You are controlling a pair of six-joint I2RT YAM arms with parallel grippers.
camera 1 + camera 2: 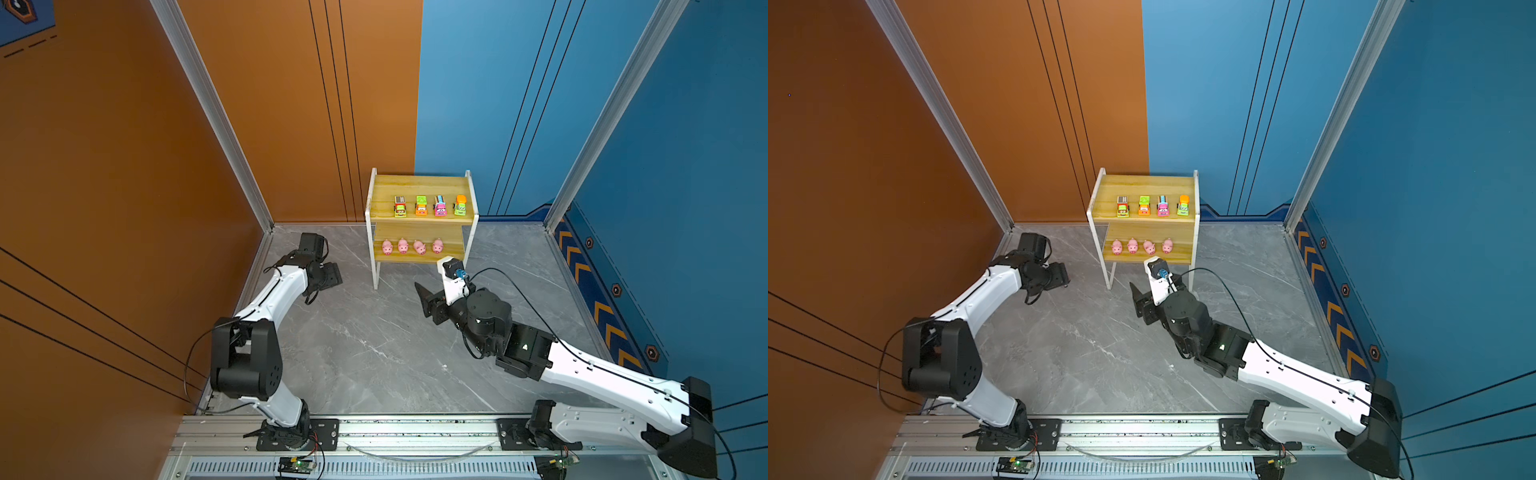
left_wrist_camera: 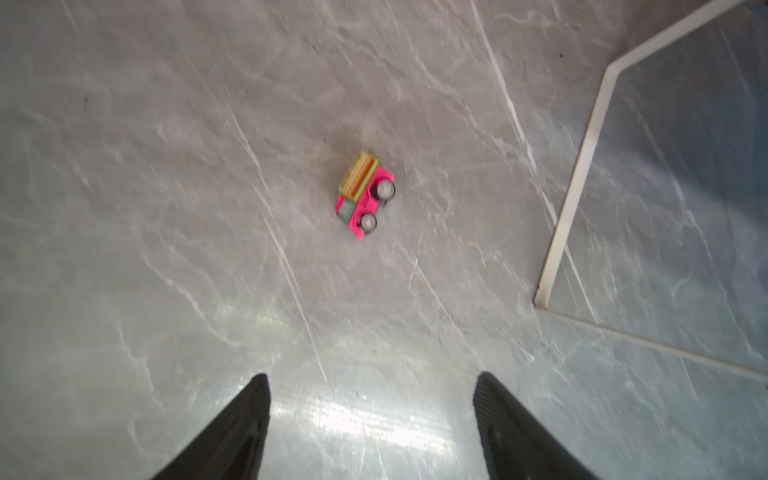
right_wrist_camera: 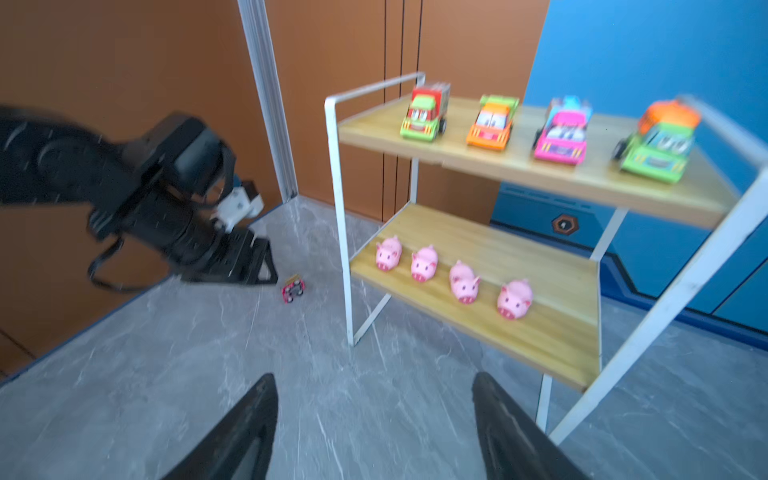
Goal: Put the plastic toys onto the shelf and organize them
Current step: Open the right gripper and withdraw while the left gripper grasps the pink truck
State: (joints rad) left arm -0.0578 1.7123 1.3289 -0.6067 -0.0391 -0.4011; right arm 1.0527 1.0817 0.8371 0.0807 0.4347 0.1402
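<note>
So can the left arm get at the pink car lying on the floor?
Probably yes. The left gripper hangs open, aimed at the pink car, which lies on its side on bare floor, apart from the shelf frame; nothing sits between them.

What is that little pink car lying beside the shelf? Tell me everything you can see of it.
The pink car is a tiny plastic truck: pink body, greenish window, yellow-green bed with ribbed orange insert, black wheels with pale hubs. It lies tipped on its side on the grey marbled surface, apart from the shelf, ahead of the open left gripper. Only the surface touches it.
</note>
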